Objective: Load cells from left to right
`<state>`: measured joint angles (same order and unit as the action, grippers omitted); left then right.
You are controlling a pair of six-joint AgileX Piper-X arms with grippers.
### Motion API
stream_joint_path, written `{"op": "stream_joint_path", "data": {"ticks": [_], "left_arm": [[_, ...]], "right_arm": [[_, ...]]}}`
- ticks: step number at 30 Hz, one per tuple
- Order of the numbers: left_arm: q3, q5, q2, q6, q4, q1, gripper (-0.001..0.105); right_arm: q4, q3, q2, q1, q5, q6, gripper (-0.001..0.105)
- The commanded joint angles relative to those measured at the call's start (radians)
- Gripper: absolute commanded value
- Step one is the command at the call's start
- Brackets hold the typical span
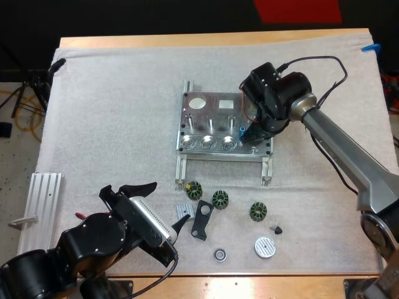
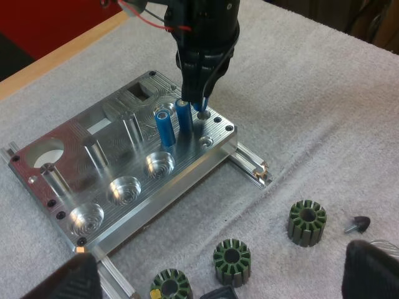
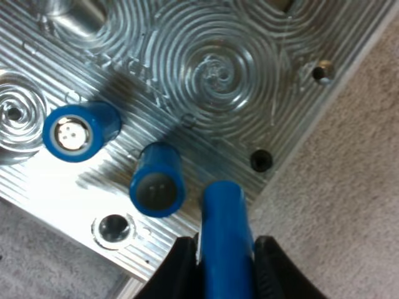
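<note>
The metal fixture (image 1: 215, 124) lies at the middle of the bench's mat (image 1: 112, 112). Two blue cells stand upright in it near its near right corner, the first cell (image 3: 78, 132) close beside the second cell (image 3: 157, 179). Our right gripper (image 1: 252, 132) hangs over that corner with its fingers (image 3: 177, 271) pressed on both sides of a third blue cell (image 3: 226, 233), held just beside the second cell at the fixture's right edge. We cannot tell whether its lower end touches the metal. Three round recesses (image 2: 121, 190) along the fixture's near edge hold nothing.

Our left gripper (image 1: 169, 202) hovers over the bench's near edge, towards its left corner, with its fingers (image 2: 374, 271) spread apart and clear of everything.

Between the fixture and the near edge lie three green toothed rings (image 1: 220, 199), a black bracket (image 1: 201, 219), a finned metal block (image 1: 182, 210), a silver disc (image 1: 264, 247), a small dark ring (image 1: 219, 254) and a black knob (image 1: 277, 229). A ribbed aluminium rail (image 1: 40, 202) lies at the mat's near left corner.
</note>
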<state>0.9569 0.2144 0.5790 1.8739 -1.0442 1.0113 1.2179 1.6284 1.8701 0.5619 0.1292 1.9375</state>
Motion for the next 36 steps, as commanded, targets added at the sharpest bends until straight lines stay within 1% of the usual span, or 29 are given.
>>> {"op": "stream_joint_path", "data": {"ticks": [1,20,29,36], "left_arm": [[0.006,0.019,-0.005,0.013,0.011,-0.002,0.076],[0.006,0.019,-0.005,0.013,0.011,-0.002,0.076],[0.006,0.019,-0.005,0.013,0.011,-0.002,0.076],[0.006,0.018,-0.005,0.013,0.011,-0.002,0.076]], "right_arm": [[0.014,0.009,0.001,-0.001,-0.015,0.011,0.0],[0.024,0.003,0.049,-0.001,-0.015,0.014,0.0],[-0.021,0.003,0.052,-0.001,-0.015,0.014,0.0],[-0.037,0.003,0.052,-0.038,-0.015,0.011,0.0]]}}
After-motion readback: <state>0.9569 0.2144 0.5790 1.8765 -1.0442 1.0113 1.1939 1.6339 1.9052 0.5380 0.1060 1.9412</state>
